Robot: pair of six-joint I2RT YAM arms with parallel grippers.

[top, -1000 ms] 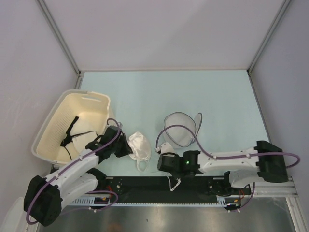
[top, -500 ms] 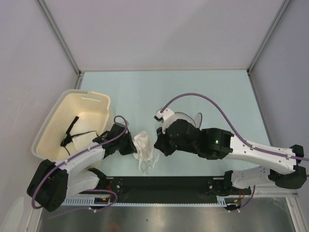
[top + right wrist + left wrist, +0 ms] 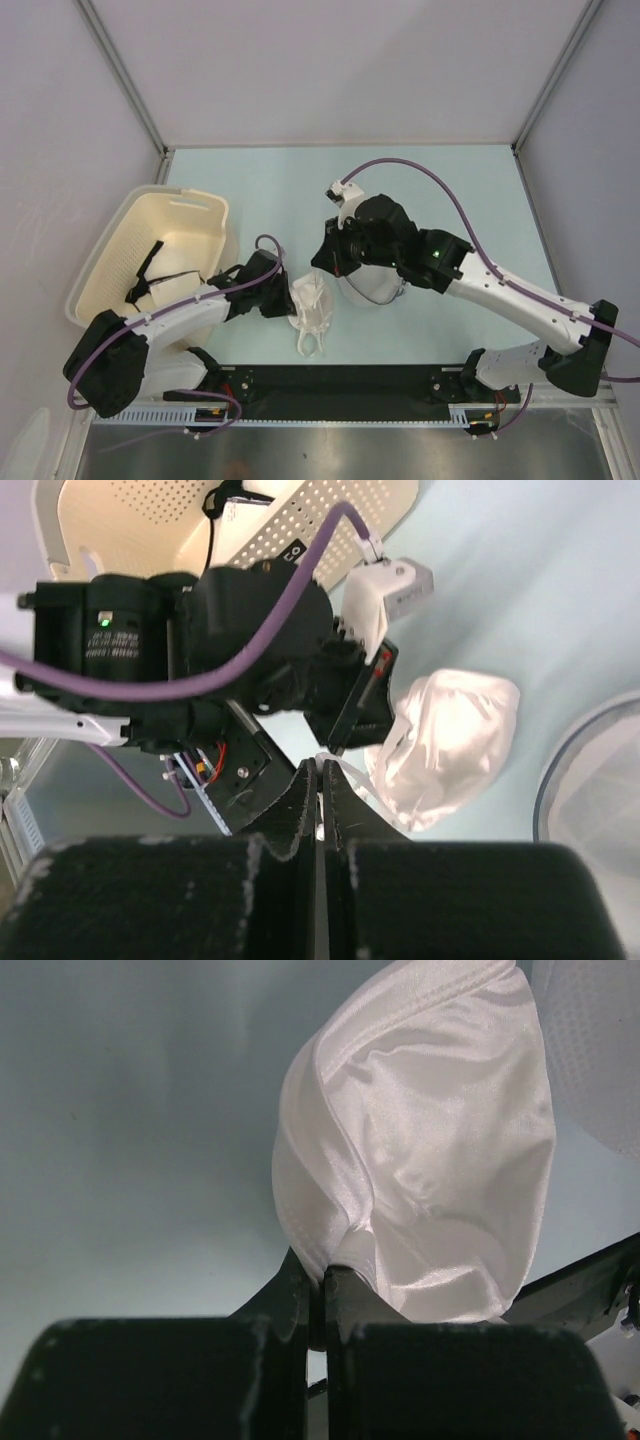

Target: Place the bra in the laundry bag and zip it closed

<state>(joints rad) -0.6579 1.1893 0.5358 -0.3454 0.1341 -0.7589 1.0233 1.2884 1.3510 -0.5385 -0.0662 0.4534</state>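
The bra [image 3: 309, 302], shiny white satin, hangs bunched just left of the laundry bag [image 3: 375, 288], a round white mesh pouch partly hidden under my right arm. My left gripper [image 3: 285, 300] is shut on the bra's left edge; in the left wrist view its jaws [image 3: 322, 1275] pinch a fold of the bra [image 3: 430, 1160]. My right gripper [image 3: 322, 264] is high above the table. In the right wrist view it [image 3: 320, 765] is shut with a thin white strap of the bra [image 3: 450, 745] coming out of the tips. The bag's rim shows at that view's right edge [image 3: 600, 780].
A large cream slotted basket [image 3: 110, 240] stands at the left with a black strappy garment [image 3: 150, 265] inside. The black mounting rail [image 3: 350, 385] runs along the near edge. Grey walls close in the table on three sides.
My right arm has swung from the near edge up over the bag, its gripper now high above the table. My left gripper has moved right with the bra, now pulled taller and narrower.
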